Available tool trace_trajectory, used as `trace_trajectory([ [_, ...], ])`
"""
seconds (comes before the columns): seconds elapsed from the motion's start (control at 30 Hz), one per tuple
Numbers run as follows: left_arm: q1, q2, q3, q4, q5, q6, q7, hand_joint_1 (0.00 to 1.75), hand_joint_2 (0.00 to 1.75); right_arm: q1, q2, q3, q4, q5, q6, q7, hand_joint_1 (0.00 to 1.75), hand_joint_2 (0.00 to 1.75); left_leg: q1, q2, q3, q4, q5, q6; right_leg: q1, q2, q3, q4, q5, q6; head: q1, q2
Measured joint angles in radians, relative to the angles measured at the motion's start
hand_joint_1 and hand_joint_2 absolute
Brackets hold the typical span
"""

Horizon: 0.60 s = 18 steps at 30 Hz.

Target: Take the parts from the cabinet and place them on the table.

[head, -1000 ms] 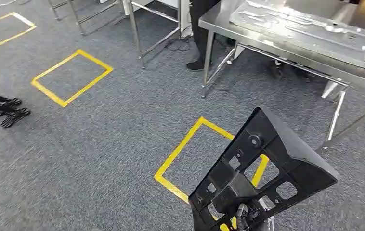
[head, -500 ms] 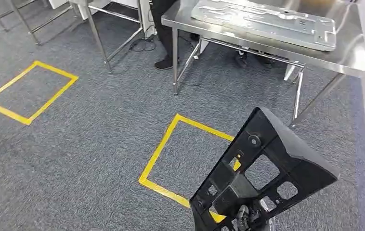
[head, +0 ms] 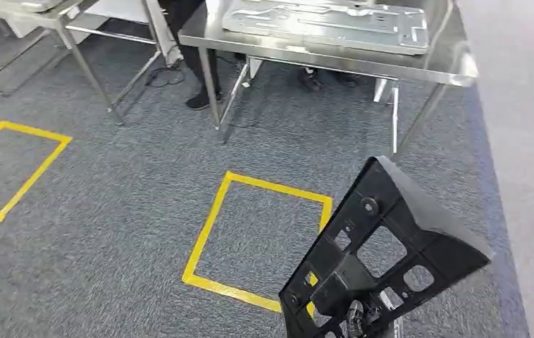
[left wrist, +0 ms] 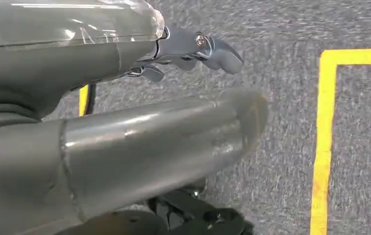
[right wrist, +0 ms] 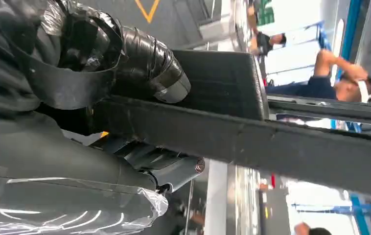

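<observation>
The right hand [right wrist: 100, 98] holds a black plastic part [head: 387, 257], its taped thumb and darker fingers [right wrist: 173, 169] closed around one edge of it, as the right wrist view shows close up. In the head view the part stands tilted in the lower right of the scene, above the floor, a flat panel with several cut-out openings and a round boss near its upper corner; the hand [head: 356, 317] grips it from below at the bottom edge. Below and beyond it lies grey carpet [head: 109, 211] marked with a yellow taped square [head: 211, 211], and a second yellow square [head: 32, 169] lies further to the left. Ahead stands a steel counter [head: 454, 67] on thin metal legs, carrying a large flat stamped metal sheet [head: 320, 21]; the black part is well apart from this counter. Behind the counter the dark legs and shoe of a person [head: 197, 98] show, and another steel counter [head: 46, 17] stands off to the left. The left hand [left wrist: 183, 49] hangs over the carpet beside a yellow line, holding nothing, its fingers [left wrist: 222, 51] loosely apart. In the right wrist view, people [right wrist: 340, 78] stand in the bright background.
</observation>
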Motion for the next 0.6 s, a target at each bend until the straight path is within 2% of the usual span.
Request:
trace_trajectory([
  [0.03, 0.0, 0.0, 0.0, 0.0, 0.0, 0.0, 0.0, 0.0, 0.0, 0.0, 0.0, 0.0, 0.0, 0.0, 0.0, 0.0, 1.75, 1.75, 0.0, -0.025, 0.039, -0.098, 0.054, 0.004, 0.0, 0.015, 0.001, 0.006, -0.004, 0.004, 0.0, 0.0],
  [0.07, 0.001, 0.003, 0.0, 0.0, 0.0, 0.0, 0.001, 0.0, 0.0, -0.001, 0.0, 0.0, 0.0, 0.0, 0.0, 0.0, 1.75, 1.75, 0.003, -0.091, 0.054, -0.137, 0.048, 0.012, -0.002, 0.023, -0.003, 0.01, -0.008, 0.008, 0.001, 0.0],
  [0.1, 0.002, 0.003, 0.0, 0.0, -0.001, 0.001, 0.001, 0.0, 0.0, -0.003, 0.0, 0.0, 0.0, 0.001, -0.003, 0.001, 1.75, 1.75, 0.004, -0.098, 0.054, -0.161, 0.047, 0.013, 0.0, 0.036, -0.011, 0.021, -0.009, 0.014, 0.0, 0.0],
  [0.13, 0.002, 0.003, 0.0, 0.0, -0.002, 0.0, 0.003, 0.0, 0.0, -0.001, 0.0, 0.0, 0.0, 0.005, -0.01, 0.001, 1.75, 1.75, -0.002, -0.088, 0.054, -0.155, 0.048, 0.014, -0.006, 0.044, -0.017, 0.016, -0.006, 0.022, 0.0, 0.0],
  [0.2, 0.0, 0.003, 0.0, 0.0, -0.002, 0.0, 0.006, 0.0, 0.0, 0.003, 0.0, -0.001, 0.0, 0.025, -0.033, 0.009, 1.75, 1.75, -0.005, -0.073, 0.059, -0.158, 0.051, 0.025, -0.009, 0.063, -0.018, 0.008, 0.0, 0.037, 0.0, 0.0],
  [0.23, -0.001, -0.001, 0.0, 0.0, -0.002, -0.003, 0.006, 0.0, 0.0, 0.003, 0.0, -0.001, 0.0, 0.033, -0.039, 0.011, 1.75, 1.75, 0.009, -0.063, 0.063, -0.171, 0.058, 0.035, -0.005, 0.047, -0.018, 0.014, -0.004, 0.041, 0.0, 0.0],
  [0.27, -0.001, 0.0, 0.0, 0.0, -0.002, -0.003, 0.006, 0.0, 0.0, 0.004, 0.0, 0.0, -0.001, 0.042, -0.044, 0.011, 1.75, 1.75, 0.007, -0.055, 0.068, -0.177, 0.059, 0.043, 0.0, -0.019, -0.027, 0.037, -0.02, 0.045, 0.002, 0.0],
  [0.3, 0.0, 0.0, 0.0, 0.0, -0.002, -0.004, 0.006, 0.0, 0.0, 0.002, 0.0, 0.0, -0.001, 0.047, -0.047, 0.011, 1.75, 1.75, 0.006, -0.046, 0.07, -0.18, 0.057, 0.049, -0.001, -0.052, -0.055, 0.091, -0.052, 0.048, 0.002, 0.0],
  [0.33, 0.003, 0.0, 0.0, 0.0, -0.002, -0.004, 0.006, 0.0, 0.0, 0.0, 0.0, 0.001, -0.001, 0.049, -0.05, 0.011, 1.75, 1.75, 0.004, -0.036, 0.071, -0.18, 0.056, 0.05, -0.004, -0.066, -0.094, 0.165, -0.086, 0.053, 0.003, 0.0],
  [0.37, 0.006, 0.0, 0.0, 0.0, -0.002, -0.006, 0.006, 0.0, 0.0, 0.0, 0.0, 0.002, -0.001, 0.052, -0.052, 0.011, 1.75, 1.75, 0.002, -0.025, 0.073, -0.18, 0.052, 0.051, -0.008, -0.071, -0.137, 0.245, -0.117, 0.057, 0.003, 0.0],
  [0.4, 0.007, 0.0, 0.0, 0.0, -0.002, -0.008, 0.006, 0.0, 0.0, 0.0, 0.0, 0.002, -0.001, 0.055, -0.054, 0.011, 1.75, 1.75, 0.002, -0.018, 0.076, -0.179, 0.047, 0.05, -0.011, -0.073, -0.17, 0.303, -0.13, 0.06, 0.002, 0.0],
  [0.43, 0.007, 0.0, 0.0, 0.0, -0.003, -0.011, 0.006, 0.0, 0.0, 0.001, 0.0, 0.002, 0.0, 0.057, -0.055, 0.011, 1.75, 1.75, 0.002, -0.012, 0.081, -0.179, 0.043, 0.048, -0.013, -0.074, -0.18, 0.312, -0.114, 0.063, 0.002, 0.0],
  [0.47, 0.007, 0.0, 0.0, 0.0, -0.003, -0.013, 0.006, 0.0, 0.0, 0.001, 0.0, 0.003, 0.0, 0.06, -0.057, 0.011, 1.75, 1.75, 0.002, -0.008, 0.089, -0.179, 0.038, 0.046, -0.015, -0.075, -0.161, 0.27, -0.075, 0.064, 0.002, 0.0],
  [0.53, 0.006, -0.001, 0.0, 0.0, -0.009, -0.015, 0.006, 0.0, 0.0, 0.001, 0.0, 0.007, 0.0, 0.061, -0.068, 0.013, 1.75, 1.75, 0.003, -0.004, 0.11, -0.18, 0.027, 0.041, -0.016, -0.076, -0.074, 0.1, 0.022, 0.059, 0.003, 0.0],
  [0.57, 0.005, -0.002, 0.0, 0.0, -0.009, -0.016, 0.006, 0.0, 0.0, 0.0, 0.0, 0.01, 0.0, 0.062, -0.072, 0.013, 1.75, 1.75, 0.004, -0.001, 0.114, -0.181, 0.019, 0.037, -0.015, -0.079, -0.035, 0.025, 0.031, 0.052, 0.002, 0.0],
  [0.6, 0.002, -0.002, 0.0, 0.0, -0.009, -0.016, 0.006, 0.0, 0.0, 0.0, -0.001, 0.01, 0.0, 0.065, -0.073, 0.014, 1.75, 1.75, -0.002, 0.001, 0.116, -0.18, 0.013, 0.027, -0.004, -0.082, -0.025, 0.012, 0.013, 0.046, 0.003, 0.0],
])
